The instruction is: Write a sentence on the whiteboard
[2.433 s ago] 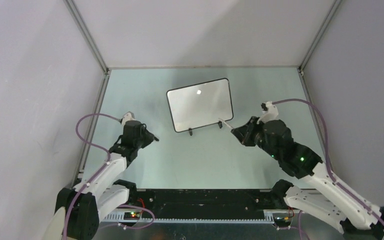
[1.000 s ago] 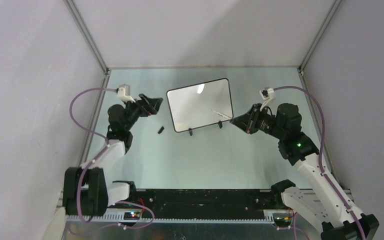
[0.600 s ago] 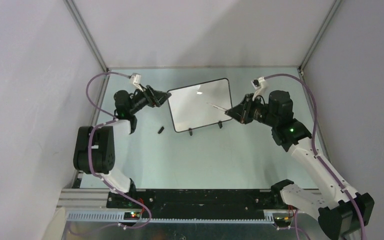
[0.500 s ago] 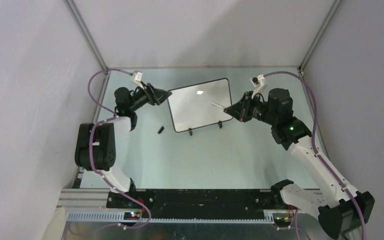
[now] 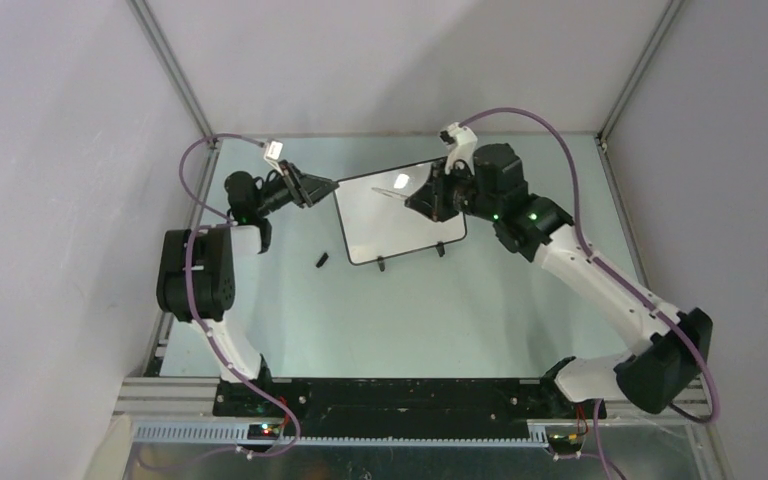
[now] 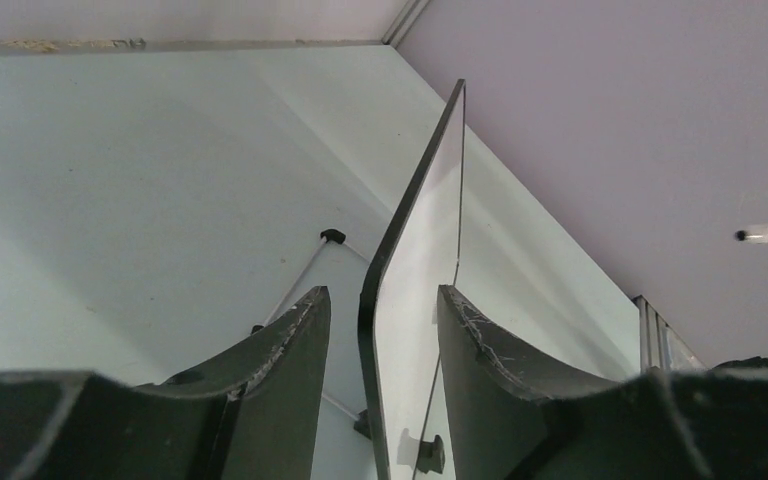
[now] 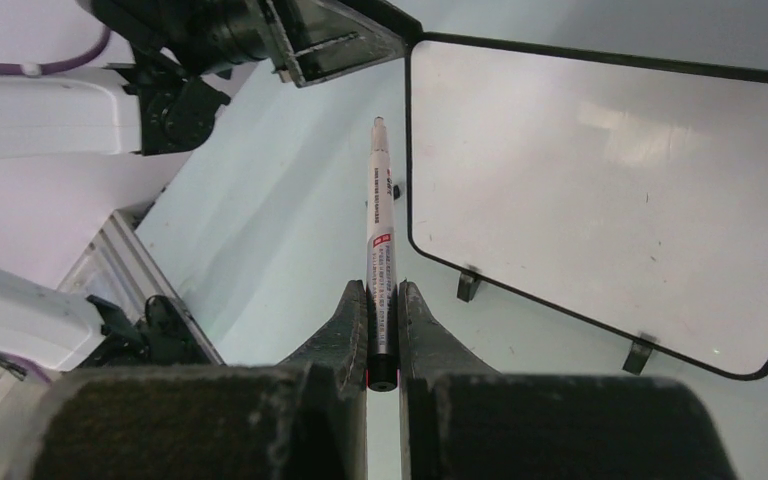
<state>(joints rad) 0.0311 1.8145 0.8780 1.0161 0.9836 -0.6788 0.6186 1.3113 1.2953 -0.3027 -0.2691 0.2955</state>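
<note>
Top view: the board (image 5: 390, 230) stands centrally between your grippers; the right gripper (image 5: 415, 200) covers its top right corner. Left wrist: your left gripper (image 6: 382, 295) straddles the board's edge, jaws apart, unclenched. Right wrist: jaws clamp the pen (image 7: 380, 230), tip beside the board's left edge; contact indiscernible.

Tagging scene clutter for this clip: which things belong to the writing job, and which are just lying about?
In the job: whiteboard, blank; marker pen in the right gripper; left gripper astride the board's edge.
Lying about: nothing; the small black piece on the table, left of the board, is the marker's cap.
</note>
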